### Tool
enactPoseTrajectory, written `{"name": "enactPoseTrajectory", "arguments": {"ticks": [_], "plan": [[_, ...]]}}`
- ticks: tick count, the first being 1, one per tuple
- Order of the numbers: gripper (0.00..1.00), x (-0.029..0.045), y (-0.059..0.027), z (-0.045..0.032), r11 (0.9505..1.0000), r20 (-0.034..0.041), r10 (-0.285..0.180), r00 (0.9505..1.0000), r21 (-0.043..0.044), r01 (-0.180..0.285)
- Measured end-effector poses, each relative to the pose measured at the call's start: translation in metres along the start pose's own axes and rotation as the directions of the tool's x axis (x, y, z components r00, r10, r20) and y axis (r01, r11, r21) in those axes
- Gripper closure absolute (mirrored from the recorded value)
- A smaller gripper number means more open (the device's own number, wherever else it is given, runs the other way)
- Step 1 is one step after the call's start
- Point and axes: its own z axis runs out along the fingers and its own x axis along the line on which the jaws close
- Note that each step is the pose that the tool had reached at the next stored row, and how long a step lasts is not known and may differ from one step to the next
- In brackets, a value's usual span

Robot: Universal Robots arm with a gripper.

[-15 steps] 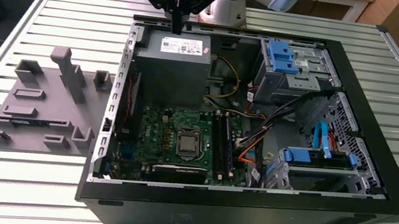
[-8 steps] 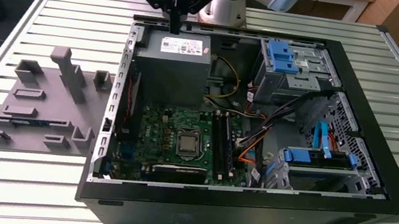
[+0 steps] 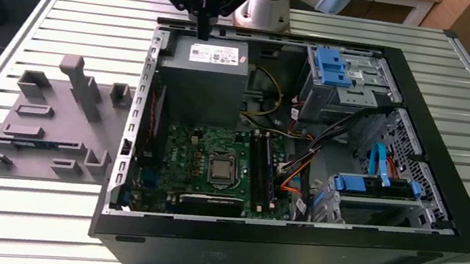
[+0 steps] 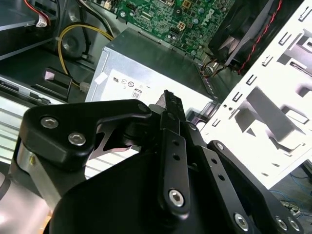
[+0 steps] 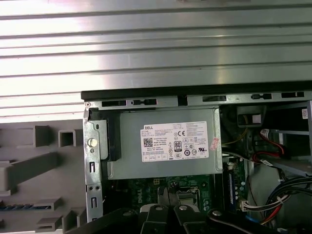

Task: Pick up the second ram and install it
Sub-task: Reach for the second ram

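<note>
The second ram (image 5: pixel 10 207) is seen edge-on as a thin blue strip in the grey holder (image 3: pixel 46 114); the gripper (image 3: pixel 202 32), clenched empty, is held over the case rim (image 3: pixel 320 42), well apart.

Exterior view high; wrist views behind pincer (image 4: pixel 168 97) share power supply (image 5: pixel 163 146)

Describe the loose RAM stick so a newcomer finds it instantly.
Beside the open black computer case, on the exterior view's left, lies a gray fixture plate. The second ram lies on it: the only thin blue strip among plain gray blocks.
</note>
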Motion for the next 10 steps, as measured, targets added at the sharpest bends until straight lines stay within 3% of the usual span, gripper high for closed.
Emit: {"name": "enactPoseTrajectory", "arguments": {"ticks": [10], "plan": [[0.89, 0.0043, -0.0003, 0.0002, 1.0000, 0.0000, 0.000, 1.0000, 0.0000, 0.000]]}}
